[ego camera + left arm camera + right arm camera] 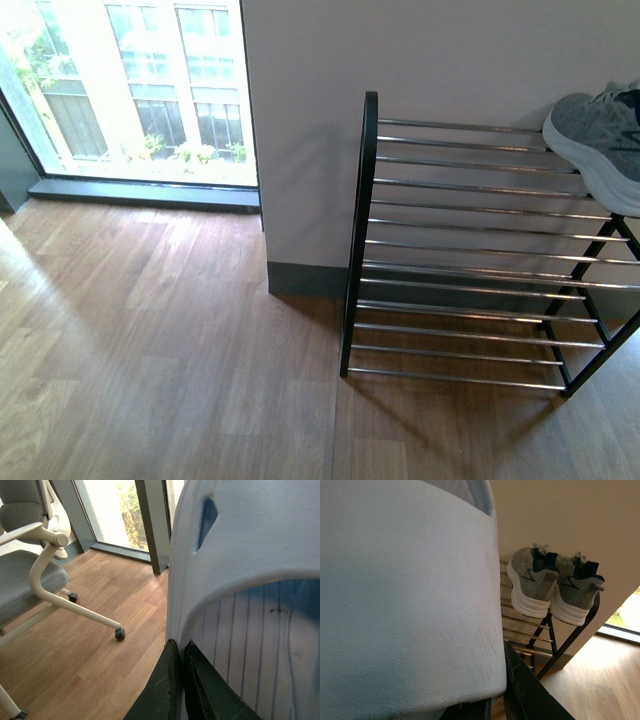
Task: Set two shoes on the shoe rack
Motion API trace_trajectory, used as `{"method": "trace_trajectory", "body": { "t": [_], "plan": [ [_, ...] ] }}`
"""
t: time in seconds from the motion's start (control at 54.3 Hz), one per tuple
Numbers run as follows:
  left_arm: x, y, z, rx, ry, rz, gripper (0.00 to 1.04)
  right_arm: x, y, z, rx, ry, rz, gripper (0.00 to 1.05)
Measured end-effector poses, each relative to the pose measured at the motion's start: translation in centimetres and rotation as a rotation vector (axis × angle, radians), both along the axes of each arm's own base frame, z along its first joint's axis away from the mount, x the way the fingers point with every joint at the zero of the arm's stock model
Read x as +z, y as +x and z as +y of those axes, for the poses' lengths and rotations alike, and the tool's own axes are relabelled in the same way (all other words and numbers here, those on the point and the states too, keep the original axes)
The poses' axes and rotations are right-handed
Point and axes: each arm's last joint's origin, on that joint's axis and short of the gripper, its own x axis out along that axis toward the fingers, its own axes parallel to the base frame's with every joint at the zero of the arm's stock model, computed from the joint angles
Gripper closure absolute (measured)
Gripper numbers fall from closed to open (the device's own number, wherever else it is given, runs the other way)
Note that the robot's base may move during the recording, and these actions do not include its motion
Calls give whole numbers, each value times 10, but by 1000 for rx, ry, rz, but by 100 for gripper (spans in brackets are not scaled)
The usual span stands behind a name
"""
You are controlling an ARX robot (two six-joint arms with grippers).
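Taking the grey knit pair as the shoes meant, looks finished as far as placing goes. Finds both on the top tier of the shoe rack (470, 249), at about 2 o'clock in the front view, with only one grey sneaker (595, 135) showing there, cut off by the picture's edge. Confirms the pair from the right wrist view: near sneaker (532, 582) and far sneaker (575, 597) side by side, touching or nearly so, white soles down on the silver rods, close to the rack's end frame. Lies with the long axis across the rods, running roughly from 10 to 4 o'clock in the front view. Seems, judging by the dark collars and pull tabs turned toward the right wrist camera, to point toes at the wall and heels outward, though not beyond doubt. Has the left claw (181, 680) clenched on the edge of a pale blue slide sandal (250, 545), above the wooden floor (100, 645) and not far from an office chair (30, 570). Has the right claw (496, 705) apparently pinched likewise on a second slide sandal (405, 605), with the strap filling most of that view. Shows neither arm in the front view. Calls next, probably, for carrying the sandals to the bare rods at about 1 o'clock, beside the sneakers. Then calls for lowering each sole-flat across at least two rods and letting go only once settled, without nudging the grey pair off the tier.
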Motion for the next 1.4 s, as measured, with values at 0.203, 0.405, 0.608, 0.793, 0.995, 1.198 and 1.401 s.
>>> {"method": "trace_trajectory", "body": {
  "t": [0.203,0.405,0.608,0.793,0.995,1.198,1.401],
  "plan": [
    [0,0,0,-2,0,0,103,0,0,0,-1,0,-1,103],
    [0,0,0,4,1,0,103,0,0,0,6,0,-1,103],
    [0,0,0,-6,-1,0,103,0,0,0,-6,-1,0,103],
    [0,0,0,-3,0,1,103,0,0,0,-2,0,-2,103],
    [0,0,0,-3,0,-1,103,0,0,0,-2,0,-2,103],
    [0,0,0,-2,0,-3,103,0,0,0,-2,0,-2,103],
    [0,0,0,-2,0,-3,103,0,0,0,-2,0,-2,103]
  ]
}}
